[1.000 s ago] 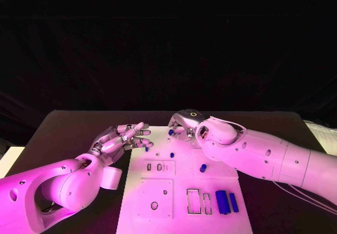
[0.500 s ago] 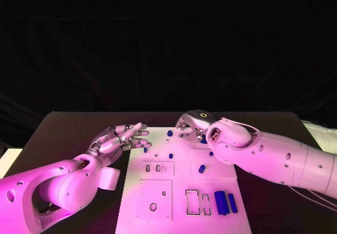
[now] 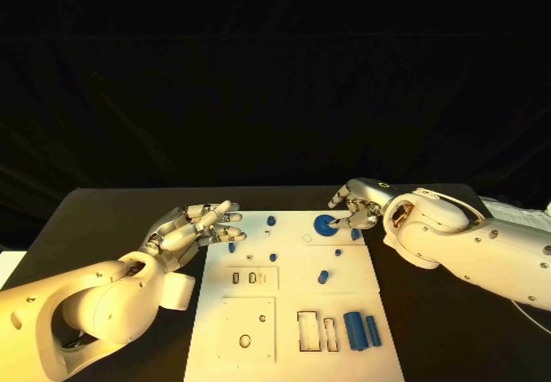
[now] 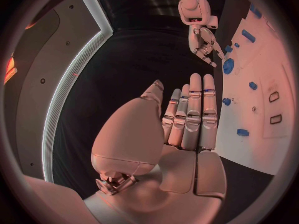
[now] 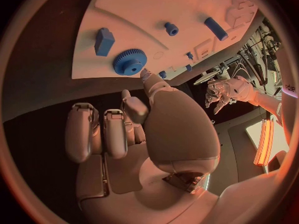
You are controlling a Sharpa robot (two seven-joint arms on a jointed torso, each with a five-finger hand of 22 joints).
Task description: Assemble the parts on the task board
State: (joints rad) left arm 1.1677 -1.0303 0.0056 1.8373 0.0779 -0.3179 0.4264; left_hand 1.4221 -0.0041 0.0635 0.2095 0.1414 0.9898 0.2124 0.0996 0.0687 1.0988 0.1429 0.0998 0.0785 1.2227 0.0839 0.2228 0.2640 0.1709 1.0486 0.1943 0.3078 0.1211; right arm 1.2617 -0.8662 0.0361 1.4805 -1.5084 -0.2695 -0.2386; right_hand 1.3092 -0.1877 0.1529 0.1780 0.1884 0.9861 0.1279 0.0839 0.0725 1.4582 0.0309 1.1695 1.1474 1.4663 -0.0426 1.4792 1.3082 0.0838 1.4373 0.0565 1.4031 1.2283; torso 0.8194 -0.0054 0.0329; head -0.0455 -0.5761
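Uncovered blue gear [image 3: 324,225] beside right fingers [image 3: 345,213].

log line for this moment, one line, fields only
left hand: open, beside task board | right hand: empty, fingertips at blue gear on board's far edge | two blue bars: lying near slots

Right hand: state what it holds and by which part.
Nothing is held: the right hand is just short of the blue gear lying on the task board, fingers curled.
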